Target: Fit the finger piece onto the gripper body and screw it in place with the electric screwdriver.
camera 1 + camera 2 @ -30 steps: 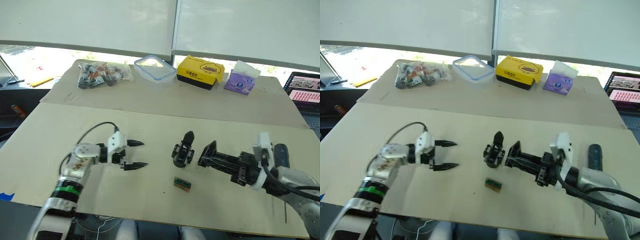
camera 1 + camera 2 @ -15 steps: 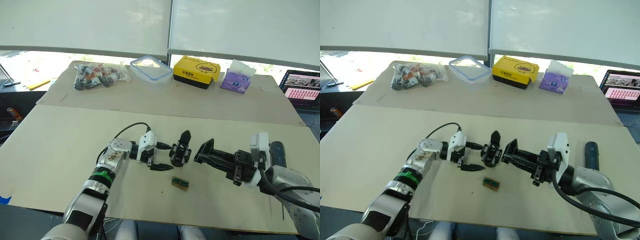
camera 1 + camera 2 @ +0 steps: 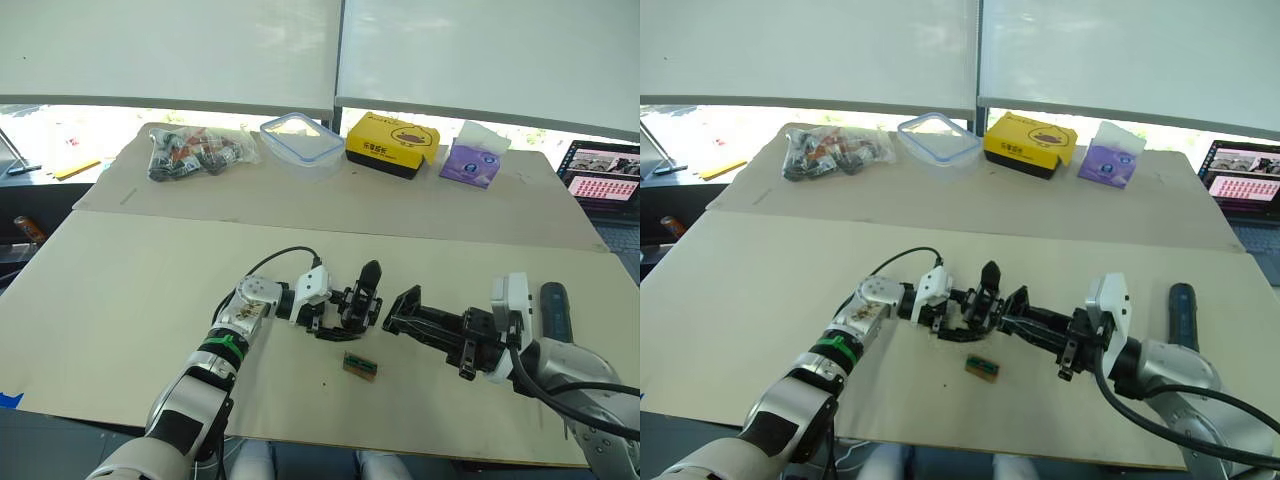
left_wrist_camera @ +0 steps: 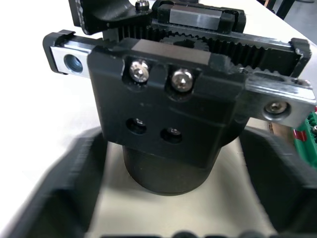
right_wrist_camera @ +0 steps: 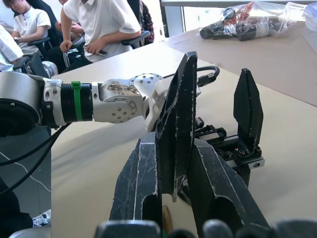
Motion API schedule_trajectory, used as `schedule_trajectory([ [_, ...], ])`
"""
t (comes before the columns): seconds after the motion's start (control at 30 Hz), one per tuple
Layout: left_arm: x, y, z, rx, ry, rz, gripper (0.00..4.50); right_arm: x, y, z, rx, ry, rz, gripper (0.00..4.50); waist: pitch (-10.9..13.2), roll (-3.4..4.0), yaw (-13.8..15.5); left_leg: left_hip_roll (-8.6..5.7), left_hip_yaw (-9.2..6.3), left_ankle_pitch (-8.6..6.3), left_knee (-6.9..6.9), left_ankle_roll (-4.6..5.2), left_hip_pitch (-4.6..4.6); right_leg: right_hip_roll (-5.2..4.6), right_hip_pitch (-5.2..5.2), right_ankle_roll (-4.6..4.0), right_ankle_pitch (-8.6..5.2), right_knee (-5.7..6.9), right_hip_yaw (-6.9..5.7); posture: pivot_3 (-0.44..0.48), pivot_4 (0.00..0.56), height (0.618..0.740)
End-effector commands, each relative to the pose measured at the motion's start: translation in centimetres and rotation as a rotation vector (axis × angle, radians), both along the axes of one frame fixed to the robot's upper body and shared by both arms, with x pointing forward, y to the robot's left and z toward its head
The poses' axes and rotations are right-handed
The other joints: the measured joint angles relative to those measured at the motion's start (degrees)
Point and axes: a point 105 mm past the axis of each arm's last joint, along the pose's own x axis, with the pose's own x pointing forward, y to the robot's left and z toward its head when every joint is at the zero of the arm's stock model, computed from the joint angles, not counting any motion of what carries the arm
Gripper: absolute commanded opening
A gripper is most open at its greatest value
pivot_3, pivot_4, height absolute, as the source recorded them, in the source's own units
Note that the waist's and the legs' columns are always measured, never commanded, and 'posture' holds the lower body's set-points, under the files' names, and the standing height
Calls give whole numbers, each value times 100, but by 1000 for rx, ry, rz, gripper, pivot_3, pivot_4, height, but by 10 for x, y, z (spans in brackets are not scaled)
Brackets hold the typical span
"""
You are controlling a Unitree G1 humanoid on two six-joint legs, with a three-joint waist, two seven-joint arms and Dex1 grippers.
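Observation:
The gripper body point(image 3: 362, 300) stands at the table's middle, its one pointed finger sticking up. My left gripper point(image 3: 335, 316) is open, and its fingers point(image 4: 64, 193) straddle the body's round base point(image 4: 166, 171) with a gap on each side. Just to the right, my right gripper point(image 3: 405, 322) is shut on the finger piece point(image 5: 178, 124), a flat black blade held upright close beside the body's own finger point(image 5: 247, 111). The electric screwdriver point(image 3: 553, 306) lies on the table at the far right, beyond my right wrist.
A small green-brown block point(image 3: 362, 366) lies just in front of the gripper body. Along the back stand a bag of parts point(image 3: 200, 150), a clear container point(image 3: 305, 140), a yellow box point(image 3: 392, 140) and a purple pack point(image 3: 475, 160). A laptop point(image 3: 600, 172) sits far right. People point(image 5: 99, 25) sit off to the table's left.
My left gripper has travelled right across the table and now brackets the gripper body's base. My right gripper has brought the finger piece leftward, closer to the body.

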Motion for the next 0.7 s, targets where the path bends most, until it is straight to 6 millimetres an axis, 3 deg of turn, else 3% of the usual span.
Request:
schedule_trajectory([
  [0.03, -2, 0, -1, 12, -4, -20, 2278, -6, 3, 14, 6, -90, 19, 373, 0, 0, -2, 0, -1, 0, 0, 0, 1, 0, 2, 1, -1, 0, -1, 0, 150, 740],
  [0.33, -3, -1, -2, 26, -68, 4, 2278, 12, 27, 21, -65, -225, 94, 372, -2, 3, -8, 0, -6, 1, 0, 1, 16, 2, 18, 2, -1, -1, -5, 0, 150, 740],
  [0.57, -5, -1, -6, 39, -56, 23, 2278, 27, 40, 11, -92, -193, 117, 372, -2, 4, -4, 0, -9, 1, 0, 1, 17, 1, 26, 1, -1, -3, -11, 0, 150, 740],
  [0.7, -7, 1, -10, 52, -48, 19, 2278, 35, 42, -6, -167, -168, 118, 372, -2, 4, 0, 0, -11, 1, 0, 1, 33, 1, 43, 1, -2, -5, -14, 0, 150, 740],
])
